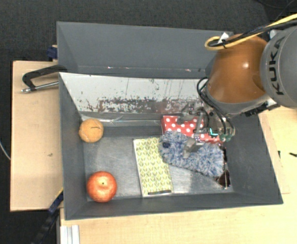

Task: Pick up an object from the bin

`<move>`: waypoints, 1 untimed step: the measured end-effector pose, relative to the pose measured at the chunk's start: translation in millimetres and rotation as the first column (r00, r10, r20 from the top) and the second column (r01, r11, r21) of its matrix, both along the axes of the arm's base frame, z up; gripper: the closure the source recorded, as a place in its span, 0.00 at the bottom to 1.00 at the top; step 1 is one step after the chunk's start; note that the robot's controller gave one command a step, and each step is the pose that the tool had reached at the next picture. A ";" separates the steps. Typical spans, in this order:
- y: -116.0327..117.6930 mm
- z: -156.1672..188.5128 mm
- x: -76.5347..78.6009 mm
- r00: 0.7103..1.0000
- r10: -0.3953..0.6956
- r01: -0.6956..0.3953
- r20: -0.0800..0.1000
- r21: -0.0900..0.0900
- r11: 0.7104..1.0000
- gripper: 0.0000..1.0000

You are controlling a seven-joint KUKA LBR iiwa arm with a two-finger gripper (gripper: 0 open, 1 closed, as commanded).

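Gripper place: the gripper [204,133] hangs low in the right half of the bin [112,50], just in front of the far wall. It is under the orange cover [237,70] of the arm.
Thing below it: a blue shaggy cloth [196,156] lies directly under the gripper, and a metal part of the gripper seems to touch its upper edge.
Cloth direction: its long axis runs from the upper left to the lower right of the view. It lies flat and a little crumpled on the floor of the bin.
Neighbour behind: a red packet with white dots [177,125] lies against the far wall, partly under the cloth and partly hidden by the gripper.
Neighbour on the left: a flat green patterned box [152,166] lies just beside the cloth. Its long axis goes almost from the far side to the near side, a little tilted.
Count: one cloth, one dotted packet, one green box, one red apple [102,186], one tan-orange ball [91,130] and one small dark thing [224,178] at the cloth's right end, which I cannot identify.
Fruit and ball: both are in the left part of the bin, well apart from the gripper. The ball is at the far side and the apple at the near corner.
Grip state: I cannot tell if it is open or closed, and nothing is visibly held.
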State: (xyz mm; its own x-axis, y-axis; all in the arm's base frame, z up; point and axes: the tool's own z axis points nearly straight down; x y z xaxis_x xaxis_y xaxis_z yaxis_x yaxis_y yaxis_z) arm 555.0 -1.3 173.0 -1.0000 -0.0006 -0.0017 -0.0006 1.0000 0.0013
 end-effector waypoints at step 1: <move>0.0 0.1 0.1 1.000 0.000 0.000 0.000 0.000 1.000 0.00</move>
